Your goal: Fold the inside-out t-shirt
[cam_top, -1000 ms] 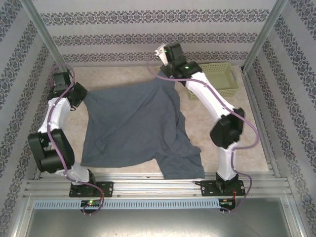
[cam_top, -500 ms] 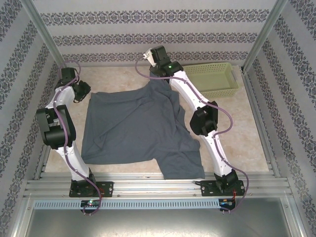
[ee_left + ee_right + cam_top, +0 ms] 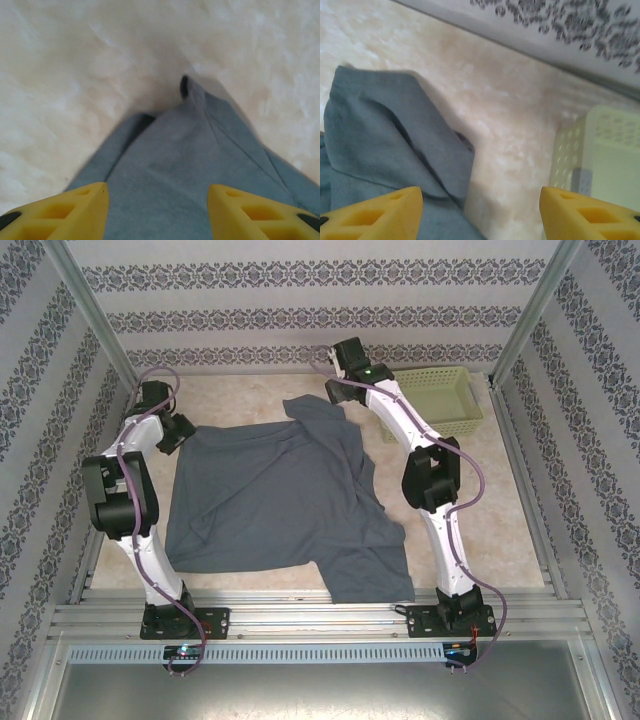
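The slate blue-grey t-shirt [image 3: 275,495] lies spread on the table, one sleeve trailing to the near edge. My left gripper [image 3: 172,436] is low over its far left corner. In the left wrist view it [image 3: 156,202] is open, with flat cloth [image 3: 170,170] between the yellow fingers [image 3: 80,210]. My right gripper [image 3: 336,393] hovers beside the shirt's far right corner [image 3: 312,408], which lies folded on the table. In the right wrist view this gripper [image 3: 480,205] is open, the cloth edge [image 3: 395,130] by its left finger and bare table between the jaws.
A light green basket [image 3: 445,400] stands at the far right, close to my right arm; it is also at the right of the right wrist view as the basket [image 3: 605,155]. Patterned walls enclose the table on three sides. Bare table lies to the right of the shirt.
The right gripper let go of the shirt's far right corner, which dropped onto the table, and drew back to the right. The left gripper shifted slightly at the far left corner.
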